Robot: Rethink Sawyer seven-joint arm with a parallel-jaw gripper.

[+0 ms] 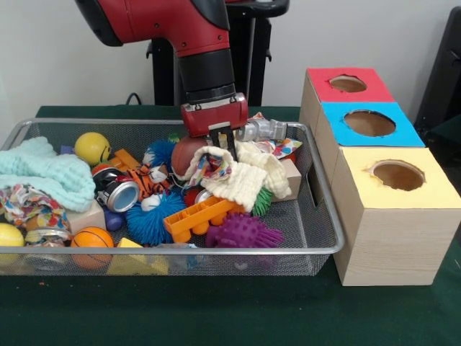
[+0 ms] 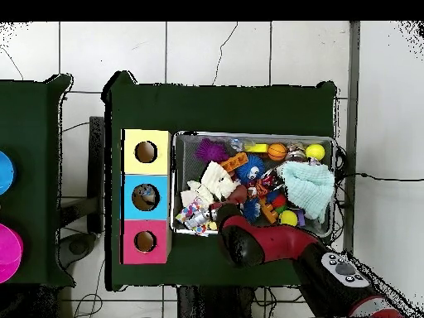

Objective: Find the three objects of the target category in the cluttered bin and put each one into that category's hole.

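The wire-mesh bin [image 1: 216, 250] lies on the green table, full of toys and cloths; it also shows in the overhead view [image 2: 252, 135]. The red-topped box's hole [image 1: 348, 83] is at the far end of the row of boxes, right of the bin, and shows in the overhead view [image 2: 146, 241]. My gripper [image 1: 223, 144] is lowered into the bin's back right. It is shut on a cream knitted cloth [image 1: 241, 180], which bunches up at its tips. In the overhead view the red arm [image 2: 265, 244] hides the gripper.
The blue-topped hole [image 1: 369, 122] and the yellow-topped hole [image 1: 397, 175] lie nearer the camera. In the bin are a mint cloth [image 1: 43, 173], a yellow ball [image 1: 91, 147], an orange toy truck [image 1: 198, 218], a purple spiky ball [image 1: 243, 232], a blue spiky ball [image 1: 155, 216] and a metal fitting [image 1: 263, 130].
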